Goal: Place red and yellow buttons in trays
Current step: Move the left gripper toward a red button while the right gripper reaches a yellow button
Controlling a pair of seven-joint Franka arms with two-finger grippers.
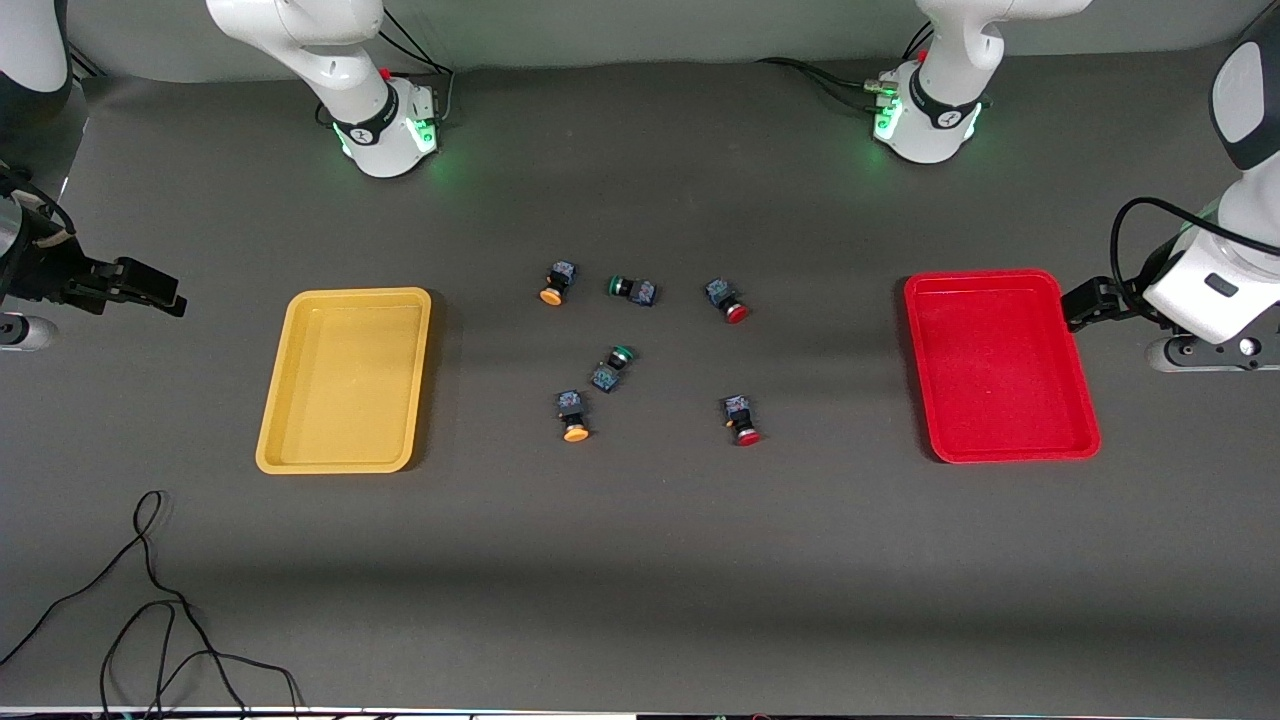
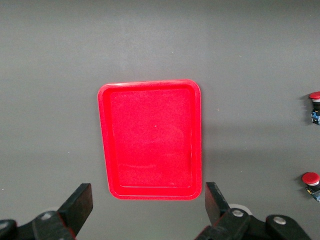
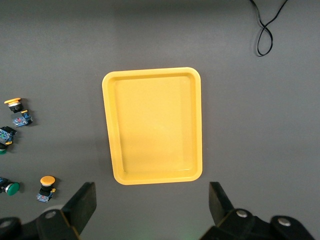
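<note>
Two yellow-capped buttons (image 1: 556, 283) (image 1: 573, 415) and two red-capped buttons (image 1: 727, 300) (image 1: 742, 420) lie on the table's middle. The yellow tray (image 1: 345, 295) sits toward the right arm's end and the red tray (image 1: 985, 277) toward the left arm's end; both hold nothing. My right gripper (image 1: 150, 287) is open and empty, up beside the yellow tray (image 3: 150, 71); its wrist view shows the yellow buttons (image 3: 15, 104) (image 3: 46, 184). My left gripper (image 1: 1085, 303) is open and empty, up beside the red tray (image 2: 150, 84); its wrist view shows the red buttons (image 2: 314, 100) (image 2: 311, 180).
Two green-capped switches (image 1: 630, 288) (image 1: 612, 368) lie among the buttons. A loose black cable (image 1: 150, 600) lies on the table near the front camera, at the right arm's end. The dark mat (image 1: 640, 560) covers the table.
</note>
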